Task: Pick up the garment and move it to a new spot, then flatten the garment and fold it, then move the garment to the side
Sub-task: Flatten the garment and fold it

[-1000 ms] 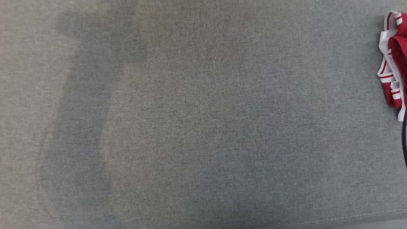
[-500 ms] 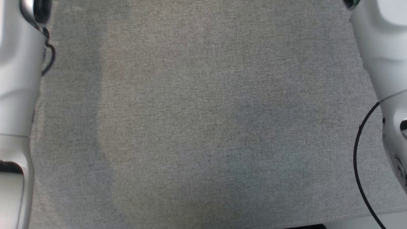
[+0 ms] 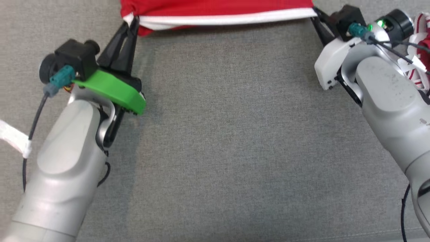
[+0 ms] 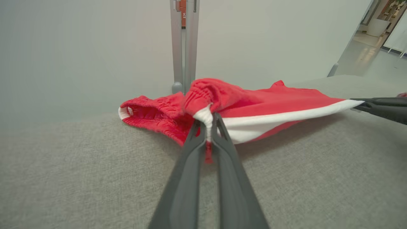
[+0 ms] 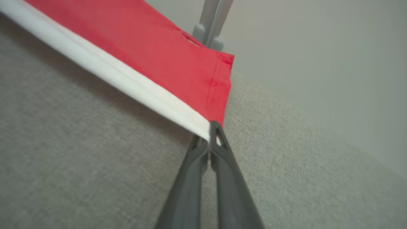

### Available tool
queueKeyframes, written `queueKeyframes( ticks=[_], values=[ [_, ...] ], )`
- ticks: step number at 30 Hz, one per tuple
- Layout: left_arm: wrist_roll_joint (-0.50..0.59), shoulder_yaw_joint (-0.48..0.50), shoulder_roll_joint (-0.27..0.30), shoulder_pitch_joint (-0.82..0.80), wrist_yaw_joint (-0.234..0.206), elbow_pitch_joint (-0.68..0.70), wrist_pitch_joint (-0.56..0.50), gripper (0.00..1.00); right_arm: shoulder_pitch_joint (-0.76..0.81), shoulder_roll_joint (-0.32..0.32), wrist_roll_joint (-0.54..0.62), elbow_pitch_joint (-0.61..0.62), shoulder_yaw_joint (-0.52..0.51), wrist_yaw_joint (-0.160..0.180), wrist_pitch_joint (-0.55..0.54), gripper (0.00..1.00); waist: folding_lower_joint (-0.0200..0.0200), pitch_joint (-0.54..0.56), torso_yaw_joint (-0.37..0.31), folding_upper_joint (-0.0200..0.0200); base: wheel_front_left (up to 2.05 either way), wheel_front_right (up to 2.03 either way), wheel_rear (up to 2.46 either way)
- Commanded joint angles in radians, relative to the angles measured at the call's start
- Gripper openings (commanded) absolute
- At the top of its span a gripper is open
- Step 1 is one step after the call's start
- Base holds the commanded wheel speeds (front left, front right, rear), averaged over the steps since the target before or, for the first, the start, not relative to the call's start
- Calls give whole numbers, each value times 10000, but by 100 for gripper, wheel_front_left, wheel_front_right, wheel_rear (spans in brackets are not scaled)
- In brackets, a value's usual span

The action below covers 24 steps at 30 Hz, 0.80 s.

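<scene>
Head view: red garment was stretched along twelve o'clock over the grey bench, left claw clenched on its waistband at eleven and right claw on its hem at one; extra pull might have slipped either thin pinch.

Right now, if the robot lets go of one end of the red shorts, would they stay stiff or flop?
Probably flop: the red shorts look straight only because the left gripper and right gripper pull them taut. The bunched waistband suggests soft, light cloth. Unlikely to roll or slide on the fabric cushion.
</scene>
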<state>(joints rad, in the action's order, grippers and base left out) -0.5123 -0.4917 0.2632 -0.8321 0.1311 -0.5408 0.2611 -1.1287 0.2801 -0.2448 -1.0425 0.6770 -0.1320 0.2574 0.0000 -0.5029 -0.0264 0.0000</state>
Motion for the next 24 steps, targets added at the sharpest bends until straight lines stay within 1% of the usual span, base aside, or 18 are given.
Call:
queueKeyframes(
  ticks=[1,4,7,8,14,18,22,24],
  values=[
    [-158,5,67,471,-13,168,50,0,395,186,-379,66,324,27,-146,0,0,894,265,0,0,0,0],
    [-236,-167,164,1305,-13,473,48,0,892,708,-1181,442,1220,28,-584,0,0,1416,333,0,0,0,0],
    [-142,-539,289,1951,-18,747,50,0,1358,1229,-2106,1023,1983,28,-1096,0,0,1837,362,0,0,0,0],
    [-154,-633,301,2193,-17,854,50,0,1553,1450,-2530,1303,2214,28,-1323,0,0,1996,385,0,0,0,0],
    [-112,-1152,530,3447,-17,1561,49,0,2444,2769,-4227,3218,3271,28,-2059,0,0,2772,349,0,0,0,0],
    [-38,-1321,680,4358,-17,1998,49,0,3079,3709,-5061,4535,3913,28,-2726,0,0,3263,264,0,0,0,0],
    [-73,-1357,735,5354,-17,2486,49,0,3632,4701,-5635,5745,4342,30,-3353,0,0,3750,174,0,0,0,0],
    [-105,-1542,885,5894,-17,2712,49,0,3934,5012,-5780,6304,4563,28,-3658,0,0,3930,78,0,0,0,0]
  ],
)
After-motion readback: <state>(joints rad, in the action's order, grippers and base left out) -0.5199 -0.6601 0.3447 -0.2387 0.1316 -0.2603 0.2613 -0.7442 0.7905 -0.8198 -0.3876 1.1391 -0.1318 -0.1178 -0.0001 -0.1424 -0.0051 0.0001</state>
